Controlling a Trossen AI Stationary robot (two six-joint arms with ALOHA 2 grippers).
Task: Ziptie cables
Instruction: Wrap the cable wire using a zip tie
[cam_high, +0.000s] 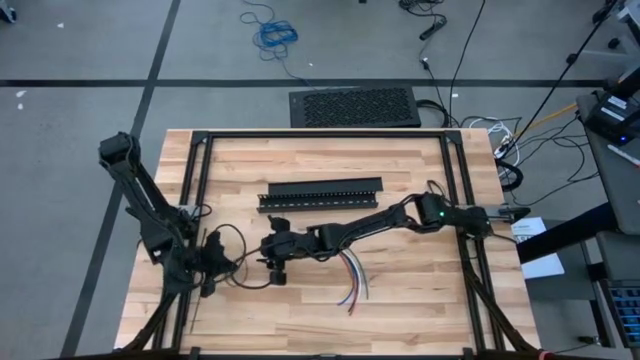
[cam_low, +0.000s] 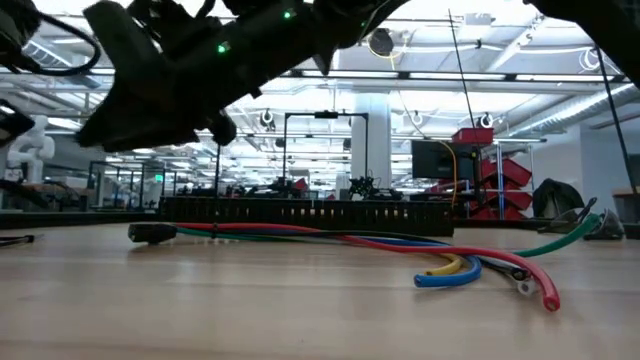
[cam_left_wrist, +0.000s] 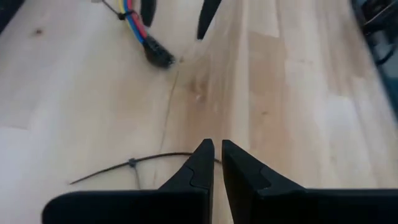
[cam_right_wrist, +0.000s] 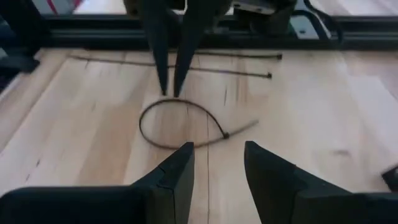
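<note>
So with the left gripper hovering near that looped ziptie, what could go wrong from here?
1. The left gripper only hovers near the thin edge of the looped ziptie, so it might slip free.
2. The right gripper is open above the loop and empty; closing could snag the ziptie.
3. The cables lie outside the loop, so threading may scatter them.

A long black slotted channel (cam_high: 321, 194) lies on the wooden table (cam_high: 420, 290); beyond it, perhaps a black floor mat (cam_high: 355, 107)

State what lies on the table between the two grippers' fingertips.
In the right wrist view, a looped ziptie lies on the wood between the open right gripper and the shut left gripper, which hovers near its far side.
</note>
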